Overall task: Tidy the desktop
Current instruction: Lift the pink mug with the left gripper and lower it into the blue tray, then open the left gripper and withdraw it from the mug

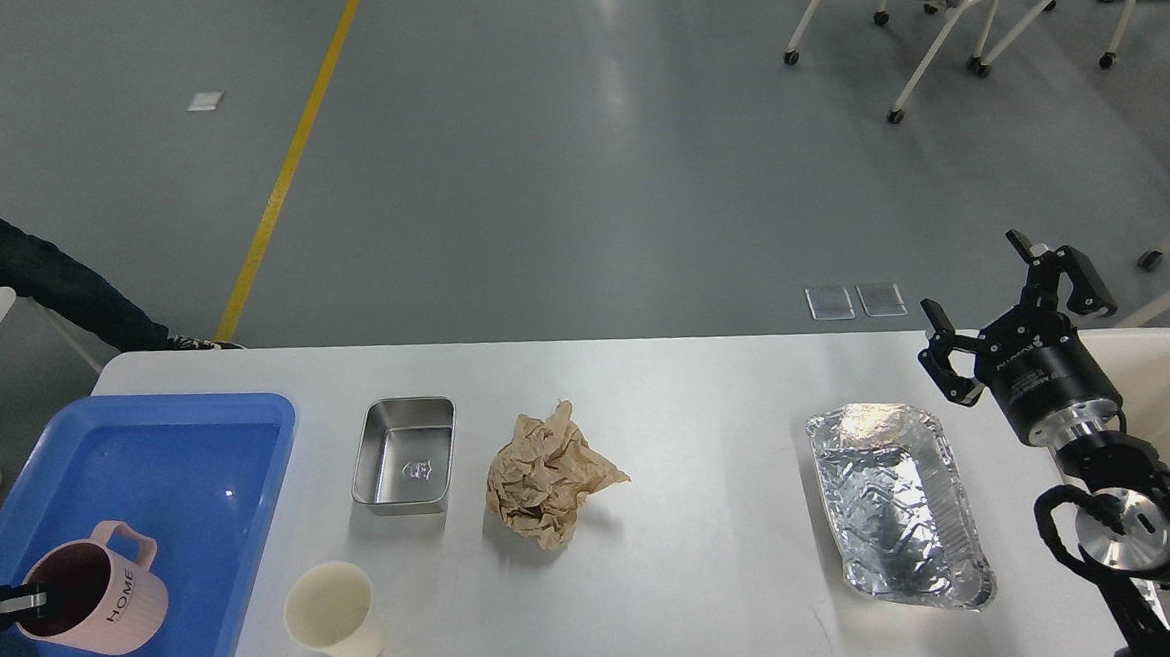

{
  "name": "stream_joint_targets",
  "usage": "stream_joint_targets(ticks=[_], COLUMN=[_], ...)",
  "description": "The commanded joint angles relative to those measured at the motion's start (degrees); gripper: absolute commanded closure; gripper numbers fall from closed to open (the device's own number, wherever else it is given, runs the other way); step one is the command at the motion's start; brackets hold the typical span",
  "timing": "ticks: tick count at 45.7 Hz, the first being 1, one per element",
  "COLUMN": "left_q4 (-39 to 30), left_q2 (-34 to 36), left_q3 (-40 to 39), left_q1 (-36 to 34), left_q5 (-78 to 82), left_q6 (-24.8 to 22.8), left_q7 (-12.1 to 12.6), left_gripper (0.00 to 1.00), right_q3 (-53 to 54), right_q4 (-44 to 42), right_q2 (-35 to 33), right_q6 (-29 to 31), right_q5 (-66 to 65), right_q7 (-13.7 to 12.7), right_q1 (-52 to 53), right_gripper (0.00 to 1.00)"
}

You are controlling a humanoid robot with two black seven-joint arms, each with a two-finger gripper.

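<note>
The wide white tabletop fills the lower frame, carrying a steel tin, crumpled brown paper, a cream cup and a foil tray. At 3 o'clock the right tool is raised at the tabletop's edge, fingers spread apart and empty. At 8 o'clock the left tool is clamped on the rim of a pink mug over the blue tray.
</note>
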Motion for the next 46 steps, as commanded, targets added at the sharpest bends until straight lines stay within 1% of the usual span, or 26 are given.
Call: stream_joint_targets(ticks=[1,4,5,6,7,13,20,24,28,35,37,43,46], left_q4=[0.61,0.61,0.61,0.61,0.61,0.26,-0.01,-0.53,-0.89,-1.76,-2.29,-7.38,-10.19], left_q2=[-0.23,-0.23,-0.23,-0.23,-0.23,-0.05,0.30,0.83,2.23,3.20,3.20,3.03,2.94], left_q3=[0.02,-0.07,-0.07,-0.07,-0.07,-0.07,-0.77,-1.38,-5.16,-12.27,-14.47,-24.49,-27.31], left_q1=[0.69,0.60,0.60,0.60,0.60,0.51,0.25,-0.54,-1.24,-4.49,-5.02,-5.82,-5.73], left_q5=[-0.19,-0.19,-0.19,-0.19,-0.19,-0.19,-0.28,-0.45,-0.54,-0.54,-0.54,-0.54,-0.54], left_q6=[0.70,0.97,1.14,1.14,1.14,1.14,1.06,0.71,-0.52,-5.71,-5.80,-5.71,-5.36], left_q7=[0.26,0.26,0.26,0.08,0.08,-0.10,-0.18,-0.80,-1.32,-1.59,-1.76,-1.94,-1.94], left_gripper=[0.69,0.27,0.18,0.14,0.12,0.05,0.03,0.03,0.03,0.03,0.03,0.03,0.03], right_q3=[0.00,0.00,0.00,0.00,0.00,0.00,0.00,0.00,0.00,0.00,0.00,0.00,0.00], right_q4=[-0.10,-0.10,-0.10,-0.10,-0.10,-0.10,-0.10,-0.10,-0.10,-0.10,-0.10,-0.02,-0.02], right_q2=[-0.14,-0.14,-0.06,0.03,0.03,0.12,-0.05,-0.05,0.03,0.03,-0.05,-0.41,-0.41], right_q6=[0.00,0.00,0.00,0.00,0.00,0.00,0.00,0.00,0.00,0.00,0.00,0.00,-0.09], right_q5=[0.00,0.00,0.00,0.00,0.00,0.00,0.00,0.00,0.00,0.00,0.00,0.00,0.00], right_q7=[0.00,0.00,0.00,0.00,0.00,0.00,0.00,0.00,0.00,0.00,0.00,-0.09,0.00], right_q1=[0.00,0.00,0.00,0.00,0.00,0.00,-0.01,0.00,0.00,0.00,0.00,-0.09,-0.09], right_gripper=[0.00,0.00,0.00,0.00,0.00,0.00,0.00,0.00,0.00,0.00,0.00,0.00,0.00])
